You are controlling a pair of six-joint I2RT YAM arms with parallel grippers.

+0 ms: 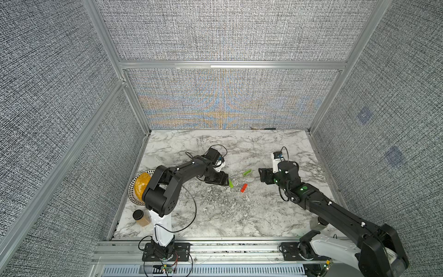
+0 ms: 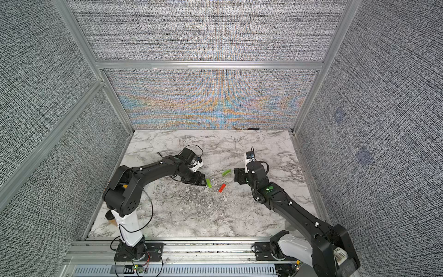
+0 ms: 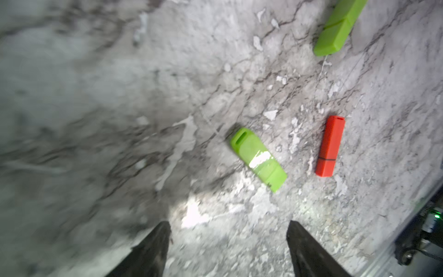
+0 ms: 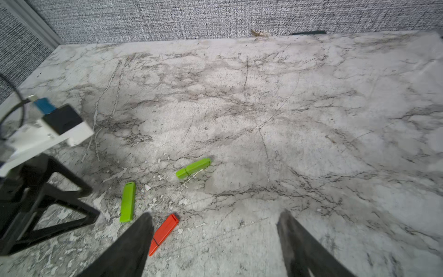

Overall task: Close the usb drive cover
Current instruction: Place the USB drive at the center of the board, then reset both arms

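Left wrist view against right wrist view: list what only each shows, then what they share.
Left wrist only: dark hardware with a green light at the edge.

Right wrist only: the right gripper with its black fingers open, a white wrist camera, the grey woven wall.

Both: the left gripper, open; the red-orange plastic usb drive with its red cover on; two bright green plastic sticks; the marble table.

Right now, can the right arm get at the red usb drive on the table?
Probably yes: the usb drive lies bare on the table close to the open right pincer, and nothing stands between them.
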